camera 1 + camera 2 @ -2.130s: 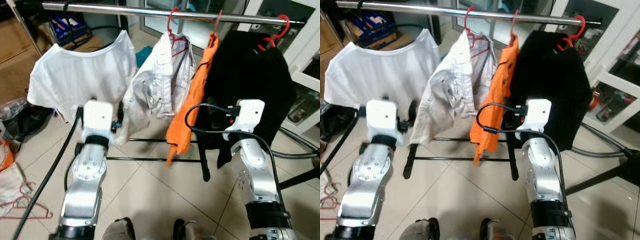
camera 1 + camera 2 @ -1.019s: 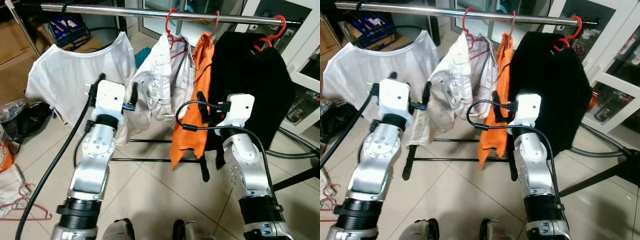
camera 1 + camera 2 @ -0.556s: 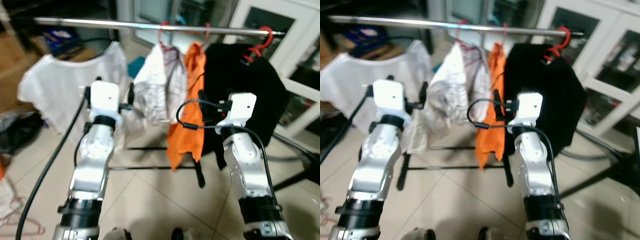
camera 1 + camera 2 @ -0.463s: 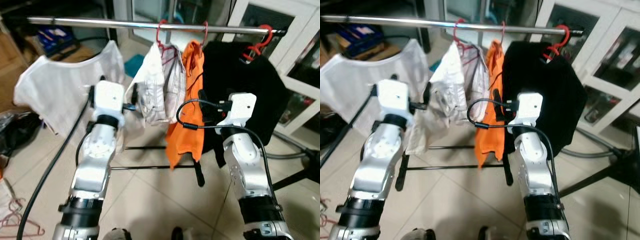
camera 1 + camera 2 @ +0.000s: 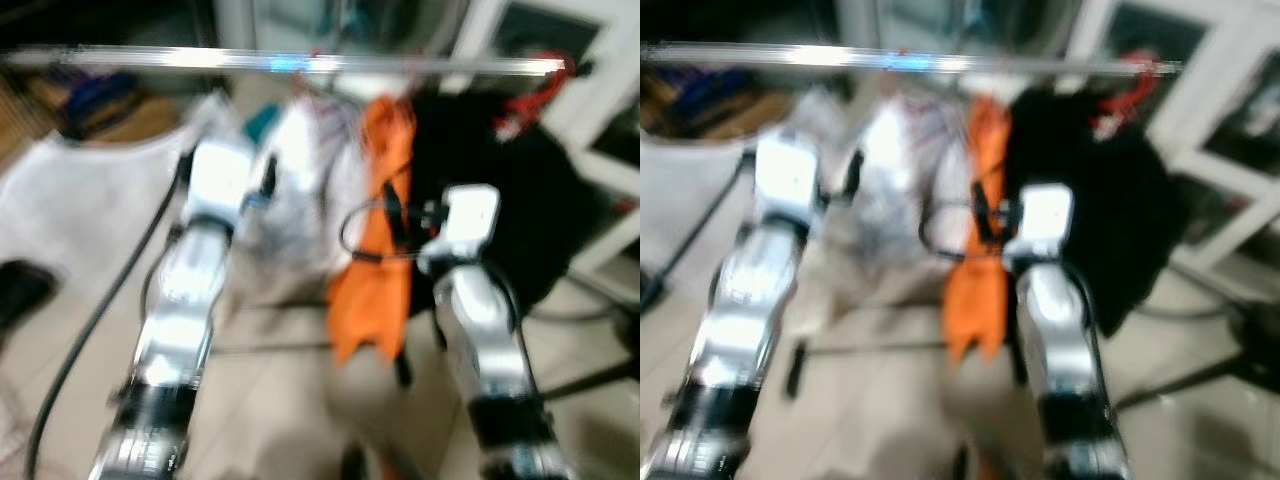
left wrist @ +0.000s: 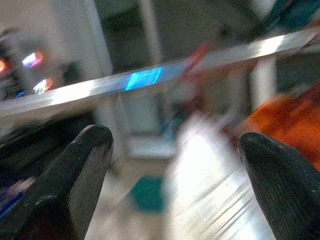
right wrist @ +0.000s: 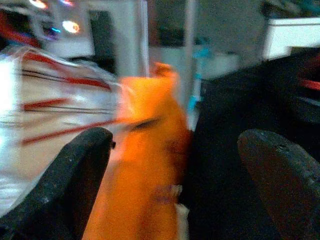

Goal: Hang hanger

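Blurrily, red hanger [image 5: 520, 105] on rail [image 5: 300, 62]

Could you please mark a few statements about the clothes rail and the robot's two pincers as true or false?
1. The orange garment hangs between the white garment and the black garment. True.
2. The left pincer is shut on a hanger. False: its fingers stand wide apart with nothing between them.
3. The right pincer is open, facing the orange garment. True.
4. The rail is bare. False: several garments hang from it.
5. The black garment hangs from a blue hanger. False: its red hanger hooks over the rail.
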Tool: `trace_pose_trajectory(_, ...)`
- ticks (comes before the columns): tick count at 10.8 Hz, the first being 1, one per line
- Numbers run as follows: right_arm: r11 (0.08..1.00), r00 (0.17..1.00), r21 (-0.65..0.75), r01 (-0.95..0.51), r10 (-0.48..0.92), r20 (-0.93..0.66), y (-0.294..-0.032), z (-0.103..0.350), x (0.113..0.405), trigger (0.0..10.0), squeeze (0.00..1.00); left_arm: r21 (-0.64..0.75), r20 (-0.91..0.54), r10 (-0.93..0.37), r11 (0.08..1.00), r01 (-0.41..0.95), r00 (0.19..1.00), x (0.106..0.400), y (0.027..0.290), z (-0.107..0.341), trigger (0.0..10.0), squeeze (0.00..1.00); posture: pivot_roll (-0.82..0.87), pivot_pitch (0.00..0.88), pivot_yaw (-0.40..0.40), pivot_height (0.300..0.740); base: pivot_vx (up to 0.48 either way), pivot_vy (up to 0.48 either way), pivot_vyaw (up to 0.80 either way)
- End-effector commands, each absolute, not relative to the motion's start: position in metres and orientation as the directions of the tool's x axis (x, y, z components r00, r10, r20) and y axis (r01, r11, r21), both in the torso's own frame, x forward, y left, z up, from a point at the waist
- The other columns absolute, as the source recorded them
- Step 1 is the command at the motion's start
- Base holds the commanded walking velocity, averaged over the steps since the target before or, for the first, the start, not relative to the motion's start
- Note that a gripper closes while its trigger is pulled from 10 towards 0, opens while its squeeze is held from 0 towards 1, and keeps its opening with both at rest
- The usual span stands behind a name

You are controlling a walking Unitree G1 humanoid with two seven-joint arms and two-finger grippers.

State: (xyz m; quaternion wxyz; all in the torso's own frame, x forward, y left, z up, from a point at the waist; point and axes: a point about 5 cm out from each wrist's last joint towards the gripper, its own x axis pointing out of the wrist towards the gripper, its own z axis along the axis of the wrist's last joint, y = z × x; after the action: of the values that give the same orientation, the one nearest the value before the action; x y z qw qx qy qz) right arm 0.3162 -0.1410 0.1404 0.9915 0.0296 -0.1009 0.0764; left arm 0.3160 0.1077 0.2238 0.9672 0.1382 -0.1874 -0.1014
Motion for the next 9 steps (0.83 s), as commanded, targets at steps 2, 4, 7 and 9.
trace_pose_trajectory(2,0.986,0.966,0.057,-0.157,0.142,0.217,-0.139,0.143,0.317,10.0,0.00,0.325,0.444,-0.318,0.928,0.180,0.838,0.308,0.100,0.258,10.0,0.00,-0.09,0.134,-0.042,0.740,0.465,0.000,0.00)
trace_pose_trajectory(4,0.986,0.966,0.061,-0.153,0.136,0.218,-0.139,0.143,0.316,10.0,0.00,0.300,0.376,-0.335,0.926,0.229,0.864,0.317,0.098,0.259,10.0,0.00,-0.10,0.139,-0.039,0.740,0.000,0.000,0.00)
trace_pose_trajectory(7,0.987,0.968,0.062,-0.147,0.131,0.212,-0.141,0.141,0.314,10.0,0.00,0.258,0.302,-0.382,0.915,0.311,0.873,0.323,0.095,0.261,10.0,0.00,-0.10,0.141,-0.036,0.740,0.000,0.000,0.00)
trace_pose_trajectory(9,0.987,0.969,0.060,-0.147,0.131,0.207,-0.141,0.140,0.313,10.0,0.00,0.240,0.236,-0.397,0.908,0.343,0.887,0.322,0.089,0.249,10.0,0.00,-0.11,0.141,-0.036,0.740,0.000,0.000,0.00)
